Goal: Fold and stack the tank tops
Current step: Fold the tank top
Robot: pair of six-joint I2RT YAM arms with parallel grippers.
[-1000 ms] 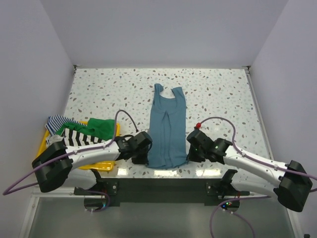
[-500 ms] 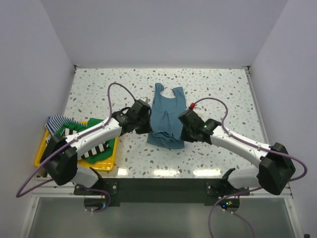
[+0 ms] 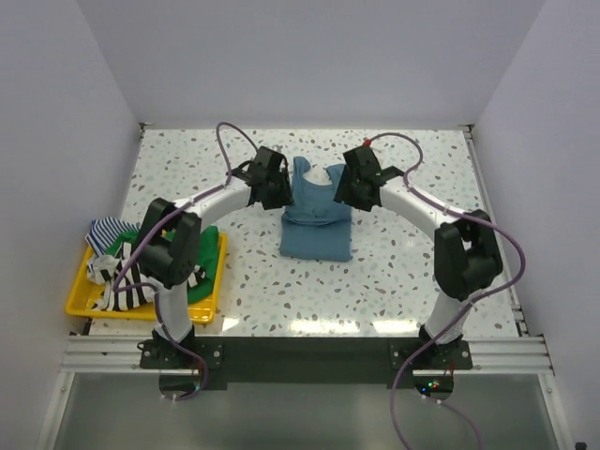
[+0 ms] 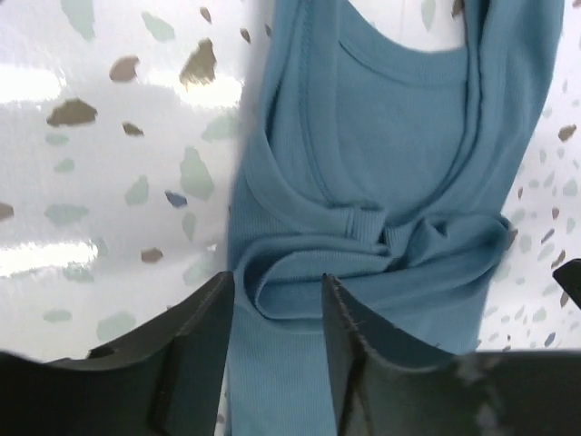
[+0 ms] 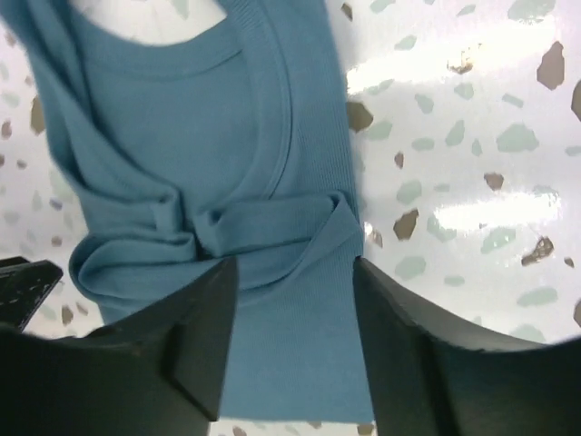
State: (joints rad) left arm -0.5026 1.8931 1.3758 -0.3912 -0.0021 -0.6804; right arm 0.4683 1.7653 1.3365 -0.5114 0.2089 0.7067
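Observation:
The teal-blue tank top (image 3: 317, 232) lies mid-table, folded in half, its hem bunched just below the scooped neck. My left gripper (image 3: 278, 192) hovers open over the fold's left corner, and my right gripper (image 3: 349, 192) hovers open over the right corner. In the left wrist view the jaws (image 4: 277, 282) stand apart above the rolled hem of the teal top (image 4: 390, 127). The right wrist view shows the same: jaws (image 5: 295, 268) apart, teal cloth (image 5: 163, 118) lying loose beneath. More tank tops sit in a tray: black-and-white striped (image 3: 131, 291), green (image 3: 122, 248), thin blue-striped (image 3: 103, 228).
The yellow tray (image 3: 80, 305) sits at the table's near left, partly under my left arm. White walls close the table on the left, back and right. Speckled tabletop (image 3: 422, 272) shows around the folded top.
Both grippers carried the teal top's bottom hem away from the near edge up to the neck, folding it in half, then opened and let go.

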